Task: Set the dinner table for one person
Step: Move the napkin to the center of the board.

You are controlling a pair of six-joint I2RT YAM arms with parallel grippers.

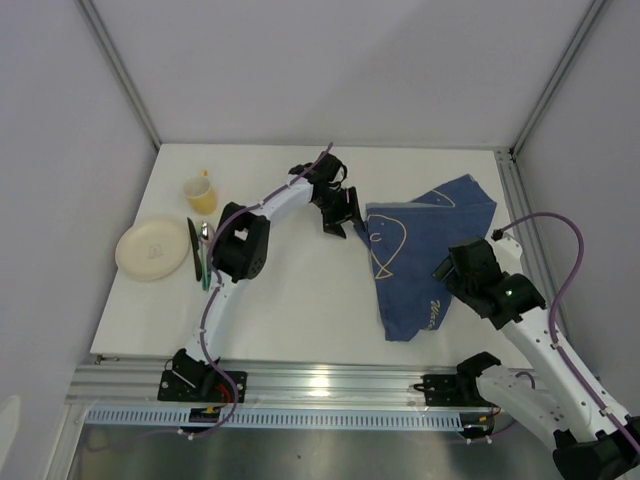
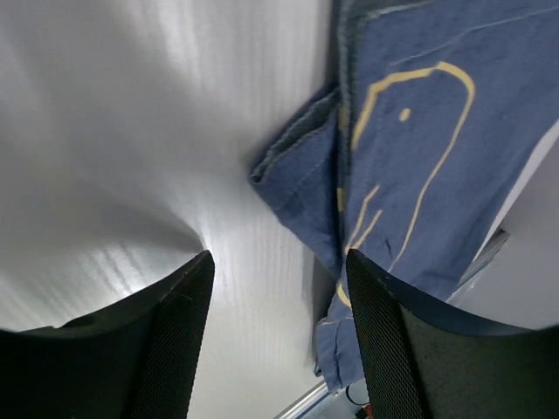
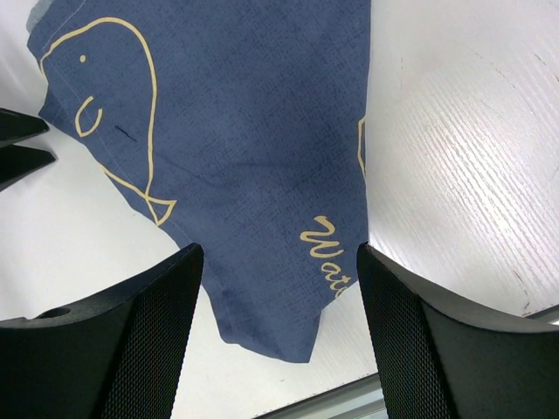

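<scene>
Pale walls (image 1: 300,70) are closing round a white bench (image 1: 300,300), which is spreading across the middle of the top view behind a silver rail (image 1: 330,382). A blue cloth (image 1: 430,250) with yellow line drawings is lying rumpled on its right half. At far left a cream plate (image 1: 152,249) is sitting with cutlery (image 1: 200,255) just beside it and a yellow cup (image 1: 201,193) behind.

The left arm (image 1: 265,205) is reaching up and across toward the middle, with its wrist bending down at the cloth's left edge. The right arm (image 1: 540,340) is leaning in from the right, over the cloth's near right side.

The left fingers (image 2: 166,349) are standing wide apart and gripping nothing, and they are pointing at a folded corner of the cloth. The right fingers (image 3: 140,340) are also spreading wide and empty, hovering above the cloth's near edge by the yellow lettering.
</scene>
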